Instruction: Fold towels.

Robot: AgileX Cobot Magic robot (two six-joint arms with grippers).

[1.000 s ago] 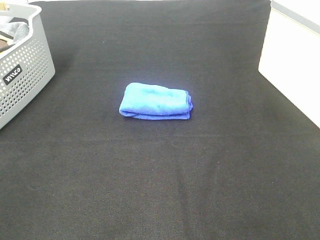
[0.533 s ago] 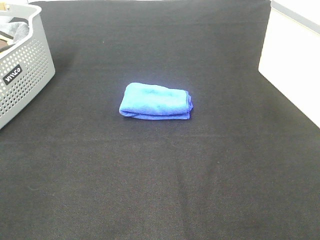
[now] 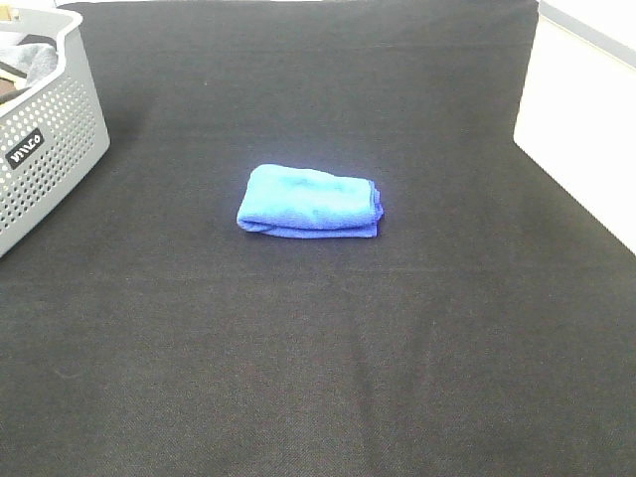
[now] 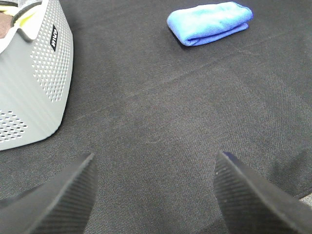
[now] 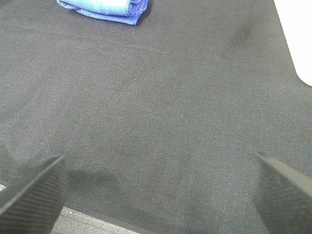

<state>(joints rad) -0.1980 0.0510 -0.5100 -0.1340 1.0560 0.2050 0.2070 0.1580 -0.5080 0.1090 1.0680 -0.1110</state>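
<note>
Light was even and soft; the folded royal-blue microfibre towel [image 3: 310, 203] cast only a faint shadow. Beside it, the white surface [image 3: 581, 119] was overexposed. Wrist views looked slightly soft.

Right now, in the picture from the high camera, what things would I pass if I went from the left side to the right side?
Grey perforated basket → folded blue towel on the black table cloth → white surface at the right edge.

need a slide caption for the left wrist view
Open left claw above black cloth, folded blue towel ahead, perforated grey basket alongside.
</note>
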